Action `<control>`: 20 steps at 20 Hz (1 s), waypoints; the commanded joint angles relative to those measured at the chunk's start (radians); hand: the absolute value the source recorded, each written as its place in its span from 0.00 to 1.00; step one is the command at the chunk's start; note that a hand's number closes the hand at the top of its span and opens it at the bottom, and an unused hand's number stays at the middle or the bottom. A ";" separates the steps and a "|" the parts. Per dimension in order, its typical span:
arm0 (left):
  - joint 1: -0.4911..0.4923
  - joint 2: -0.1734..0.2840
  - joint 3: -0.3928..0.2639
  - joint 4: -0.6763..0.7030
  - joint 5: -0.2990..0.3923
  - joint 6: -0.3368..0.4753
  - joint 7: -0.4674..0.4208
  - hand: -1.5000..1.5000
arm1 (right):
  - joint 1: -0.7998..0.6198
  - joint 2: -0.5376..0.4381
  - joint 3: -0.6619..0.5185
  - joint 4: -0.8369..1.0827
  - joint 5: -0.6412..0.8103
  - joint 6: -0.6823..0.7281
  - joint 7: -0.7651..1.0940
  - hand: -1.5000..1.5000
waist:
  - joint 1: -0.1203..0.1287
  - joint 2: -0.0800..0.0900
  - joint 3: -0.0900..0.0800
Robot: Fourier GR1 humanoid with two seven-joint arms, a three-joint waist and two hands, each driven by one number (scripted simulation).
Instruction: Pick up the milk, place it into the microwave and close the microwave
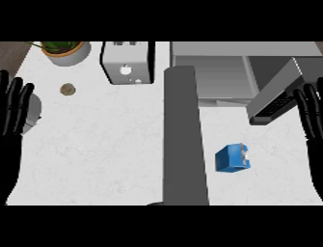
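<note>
Two black hands frame the head view, one at each side edge. The left hand (4, 111) stands at the left edge with its fingers straight and pointing up, holding nothing; the right hand (322, 113) mirrors it at the right edge, fingers likewise straight and spread, also empty. Both look glossy and smooth.

Between them lies the worktop (100, 159), a pale white surface with faint grey marbled veining. A tall dark grey bar (185, 140), flat and matte, runs up the middle of the frame from the lower edge.

The milk (234, 157) is a small blue carton with a boxy shape and a white mark on its right face. It sits on the worktop in the lower right of the frame, just right of the grey bar and well apart from both hands.

Above it, in the upper right, the microwave (221, 77) shows a grey cavity, its door (277, 94) swung open, seen as the tall grey bar, and its control panel angled out toward the right hand, dark along its lower edge.

In the upper middle stands a boxy silver toaster (127, 62). At upper left sits a potted plant (65, 50) in a tan pot, and below it a small brownish round object (68, 89). A grey curved shape (32, 113) peeks out beside the left hand.
</note>
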 commanded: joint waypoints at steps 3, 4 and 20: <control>-0.027 0.015 0.044 0.110 0.076 -0.058 -0.031 0.00 | 0.131 0.066 0.107 -0.129 0.189 -0.101 0.023 0.00 | -0.006 -0.012 0.009; 0.017 -0.028 -0.006 0.106 0.032 -0.032 -0.068 0.00 | 0.103 0.055 0.081 -0.207 0.180 -0.127 0.148 0.00 | -0.005 -0.013 0.008; 0.284 -0.115 -0.050 0.096 0.237 -0.104 -0.146 0.00 | 0.379 0.088 0.378 -0.169 0.335 -0.293 0.123 0.00 | 0.003 -0.012 0.010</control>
